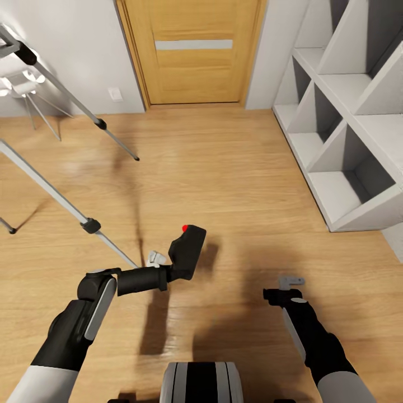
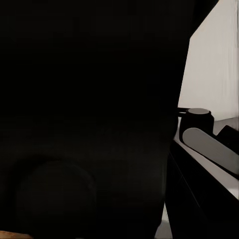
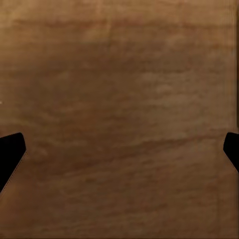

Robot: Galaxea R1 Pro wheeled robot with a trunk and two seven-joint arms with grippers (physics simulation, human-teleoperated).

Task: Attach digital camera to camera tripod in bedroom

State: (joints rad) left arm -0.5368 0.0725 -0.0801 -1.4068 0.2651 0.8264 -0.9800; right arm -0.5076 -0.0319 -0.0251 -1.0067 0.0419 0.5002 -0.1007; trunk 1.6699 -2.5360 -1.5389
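The digital camera [image 1: 188, 251] is a chunky black block with a red dot on top. It hangs above the wood floor in front of me, with my left gripper [image 1: 167, 264] shut on its lower end. In the left wrist view the camera's dark body [image 2: 89, 119] sits right against the lens. The camera tripod [image 1: 61, 89] stands at the left, and its silver legs with black joints slant across the floor. One leg ends just left of the camera. My right gripper [image 1: 291, 281] hovers low at the right, open and empty, and its fingertips [image 3: 11, 152] stand wide apart over bare planks.
An oak door [image 1: 193, 50] with a frosted strip is straight ahead. White cube shelves [image 1: 347, 123] line the right side. A small white spiky lamp [image 1: 22, 89] stands behind the tripod at the far left. Open floor lies between the door and me.
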